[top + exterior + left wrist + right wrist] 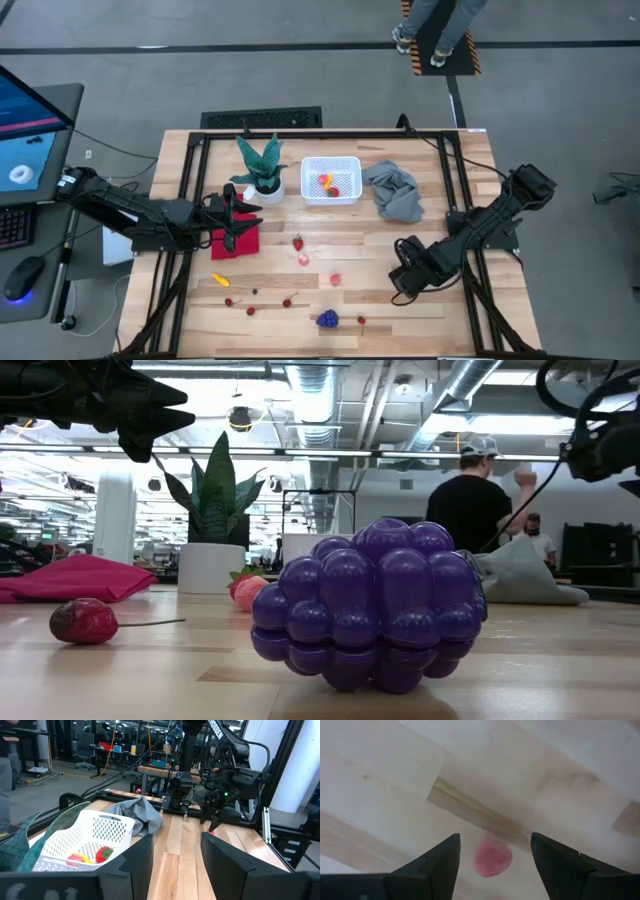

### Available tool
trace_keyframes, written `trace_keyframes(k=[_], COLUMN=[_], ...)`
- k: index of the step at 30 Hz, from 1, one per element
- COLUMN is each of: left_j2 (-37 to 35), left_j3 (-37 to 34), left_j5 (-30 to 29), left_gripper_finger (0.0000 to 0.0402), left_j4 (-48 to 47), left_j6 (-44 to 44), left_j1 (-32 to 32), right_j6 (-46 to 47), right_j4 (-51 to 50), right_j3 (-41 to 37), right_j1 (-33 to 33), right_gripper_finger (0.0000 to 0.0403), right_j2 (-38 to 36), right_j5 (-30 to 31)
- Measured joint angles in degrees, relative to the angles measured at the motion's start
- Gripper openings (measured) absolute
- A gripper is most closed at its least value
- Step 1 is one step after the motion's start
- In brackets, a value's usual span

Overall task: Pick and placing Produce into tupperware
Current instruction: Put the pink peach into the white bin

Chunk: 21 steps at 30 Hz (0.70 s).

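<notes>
The white tupperware (pixel 330 180) stands at the table's far middle and holds a red and a yellow piece (pixel 92 855). Loose produce lies on the near half: a strawberry (pixel 297 242), pink balls (pixel 335 279), a yellow piece (pixel 220 280), cherries (pixel 250 308) and the purple grape bunch (pixel 327 318). My right gripper (pixel 402 272) hangs open above the table, right over a pink piece, which shows between its fingers (pixel 492 857) without touching them. My left gripper (pixel 236 222) is open over the red cloth (pixel 240 243) and faces the tupperware (pixel 85 837).
A potted plant (pixel 262 172) stands left of the tupperware and a crumpled grey cloth (pixel 395 192) lies right of it. The black frame rails (pixel 190 170) run along the table's sides. People stand beyond the far edge (pixel 478 495).
</notes>
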Motion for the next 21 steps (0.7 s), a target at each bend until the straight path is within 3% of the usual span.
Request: trace_keyframes(k=[11,21], left_j2=[0.0,0.0], left_j3=[0.0,0.0], left_j5=[0.0,0.0], left_gripper_finger=[0.0155,0.0155], left_j4=[-0.1,0.0], left_j6=[0.0,-0.1], left_j1=[0.0,0.0], right_j6=[6.0,6.3], right_j4=[0.7,3.6], right_j3=[0.0,-2.1], right_j1=[3.8,3.3], right_gripper_finger=[0.0266,0.0265], right_j2=[0.0,0.0], right_j5=[-2.5,-2.6])
